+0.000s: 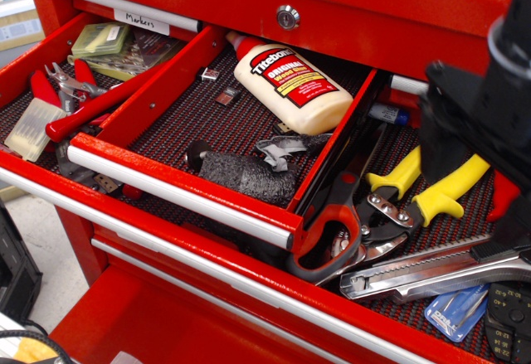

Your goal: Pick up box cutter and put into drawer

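Observation:
The box cutter (431, 269), slim silver metal with a black slider, lies on the mesh liner of the wide lower drawer at the lower right, in front of the yellow pliers. My black gripper (479, 191) hangs at the right edge of the view, above the yellow handles and just behind the box cutter. Its jaws stand apart with nothing between them. The narrow red drawer (178, 188) with a silver pull bar stands open in the middle, to the left of the gripper.
In the narrow drawer lie a wood glue bottle (290, 86), a dark rough block (246, 176) and small bits. Red-and-black snips (332, 231) and yellow-handled pliers (431, 191) lie beside the box cutter. A blue packet (456, 311) lies in front. The "Markers" drawer (141, 22) is far left.

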Motion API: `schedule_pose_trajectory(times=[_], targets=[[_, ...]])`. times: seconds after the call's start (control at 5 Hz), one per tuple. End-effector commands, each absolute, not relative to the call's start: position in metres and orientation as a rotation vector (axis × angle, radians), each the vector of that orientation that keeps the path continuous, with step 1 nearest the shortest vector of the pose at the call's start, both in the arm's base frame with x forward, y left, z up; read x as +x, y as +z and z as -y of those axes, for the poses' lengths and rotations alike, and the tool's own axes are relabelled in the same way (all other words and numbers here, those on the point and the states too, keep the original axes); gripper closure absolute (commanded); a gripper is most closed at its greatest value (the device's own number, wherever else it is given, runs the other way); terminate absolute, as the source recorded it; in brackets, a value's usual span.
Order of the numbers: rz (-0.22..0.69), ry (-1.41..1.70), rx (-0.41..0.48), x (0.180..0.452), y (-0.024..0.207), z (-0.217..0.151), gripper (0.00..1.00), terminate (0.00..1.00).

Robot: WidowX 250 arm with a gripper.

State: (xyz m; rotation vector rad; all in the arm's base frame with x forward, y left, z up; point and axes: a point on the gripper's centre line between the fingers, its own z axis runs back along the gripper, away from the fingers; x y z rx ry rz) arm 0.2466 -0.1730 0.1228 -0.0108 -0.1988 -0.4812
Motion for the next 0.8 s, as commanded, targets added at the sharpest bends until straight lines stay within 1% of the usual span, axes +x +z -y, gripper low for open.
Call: schedule_pose_trajectory(times=[0.0,0.2,0.4,0.6], targets=[[0.278,-0.541,-0.095,0.266,0.098,0.181,0.00,0.00],[0.292,-0.551,-0.116,0.271,0.081,0.190,0.00,0.00],[0.315,-0.560,-0.127,0.273,0.059,0.184,0.00,0.00],[0.329,-0.556,-0.121,0.273,0.048,0.182,0.00,0.00]])
